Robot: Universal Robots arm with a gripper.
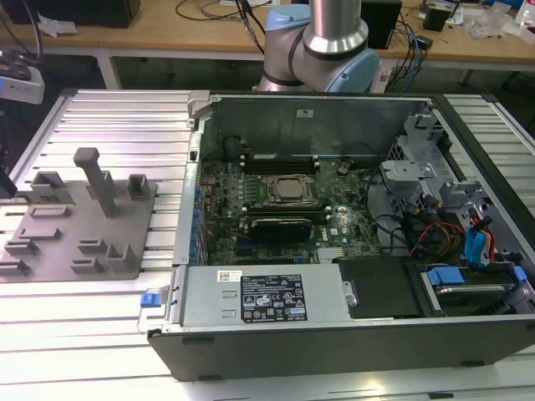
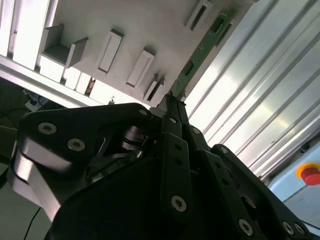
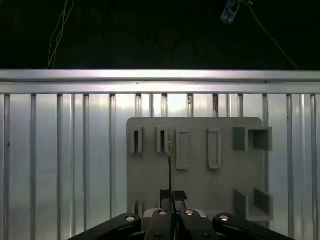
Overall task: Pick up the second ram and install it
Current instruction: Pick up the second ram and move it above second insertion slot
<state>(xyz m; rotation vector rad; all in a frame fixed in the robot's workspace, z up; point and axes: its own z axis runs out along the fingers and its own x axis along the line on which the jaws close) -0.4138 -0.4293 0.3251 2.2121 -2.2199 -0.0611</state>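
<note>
hand (image 2: 171, 100) clamps second ram (image 2: 201, 48); second wrist view shows green face

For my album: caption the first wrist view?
Claw gripping the thin ram edge-on, grey holder plate behind it.

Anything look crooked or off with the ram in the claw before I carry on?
Nothing stands out. The claw is shut on the second ram, which runs straight out from it in both wrist views, pointing at the grey holder plate.
</note>
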